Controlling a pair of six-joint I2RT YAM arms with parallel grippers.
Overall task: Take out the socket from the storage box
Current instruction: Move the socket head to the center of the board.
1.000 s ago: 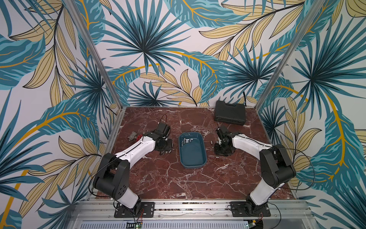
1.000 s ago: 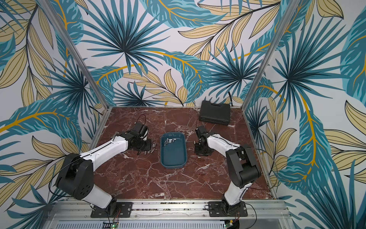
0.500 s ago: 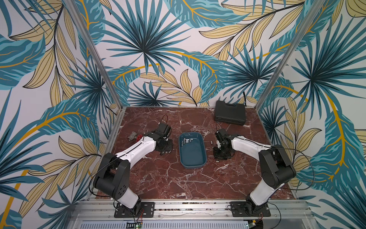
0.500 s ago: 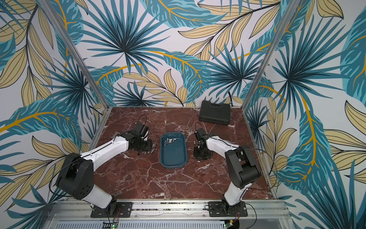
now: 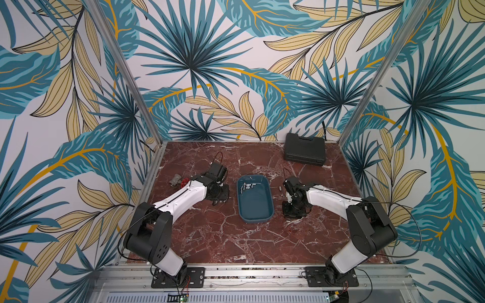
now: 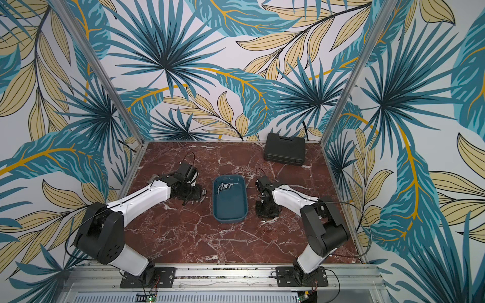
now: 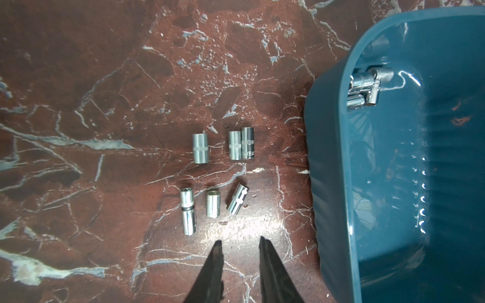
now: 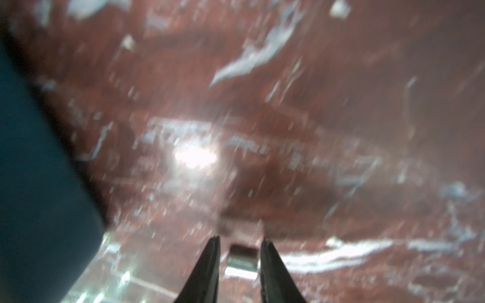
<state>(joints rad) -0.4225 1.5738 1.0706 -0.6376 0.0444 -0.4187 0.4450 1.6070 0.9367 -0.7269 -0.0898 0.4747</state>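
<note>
Socket (image 8: 241,258) sits between the right gripper's (image 8: 240,241) fingers, outside the blue box (image 8: 39,183) and near it; blur hides whether they pinch it. The left gripper (image 7: 240,242), narrowly spread and empty, hangs by six sockets (image 7: 200,148) on the table (image 7: 105,105).

The left arm (image 5: 183,202) and right arm (image 5: 330,195) are each wearing a glossy white shell over the long link, with tiny dark screw dots running along it in both top views; bulky black joint housings (image 5: 152,236) with rounded corners are capping each shell's lower end, the left one showing a cluster of small holes; a thin black cable (image 5: 172,196) is trailing along each white link and looping free past the wrist toward 12 o'clock; black base plates (image 5: 178,278) with silver screws are sitting on the rail at 6 o'clock; the left gripper (image 7: 240,242) and right gripper (image 8: 240,238) are showing black fingers tapering to points
</note>
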